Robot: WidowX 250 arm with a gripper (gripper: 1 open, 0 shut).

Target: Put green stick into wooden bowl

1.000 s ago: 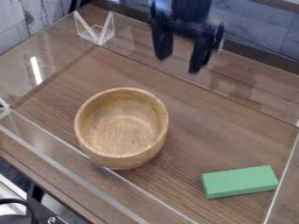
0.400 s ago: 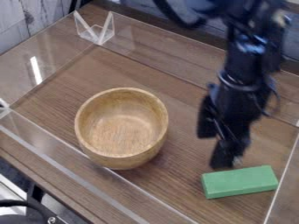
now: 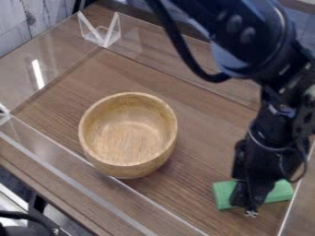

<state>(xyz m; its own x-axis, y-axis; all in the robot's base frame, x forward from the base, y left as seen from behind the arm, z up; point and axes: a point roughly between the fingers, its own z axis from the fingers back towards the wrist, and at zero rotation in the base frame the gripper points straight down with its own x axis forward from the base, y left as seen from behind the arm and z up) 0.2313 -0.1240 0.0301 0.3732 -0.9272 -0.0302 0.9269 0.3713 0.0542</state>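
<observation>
Fingers (image 3: 256, 205) down over the green stick (image 3: 282, 191), grasp step in hand

Pointing straight down, the gripper (image 3: 255, 207) stood over the stick at the near right of the table (image 3: 197, 101), its dark body hiding most of the block; whether the fingers were spread, closing or already pinching it could not be told. Only the ends of the green block showed on either side of it. Well apart to the left, the wooden bowl (image 3: 128, 134) sat empty and upright. Judged from this, the pick-up was under way; next would come a firm pinch across the stick, a lift clear of the tabletop, and a carry left over the bowl's rim.
</observation>
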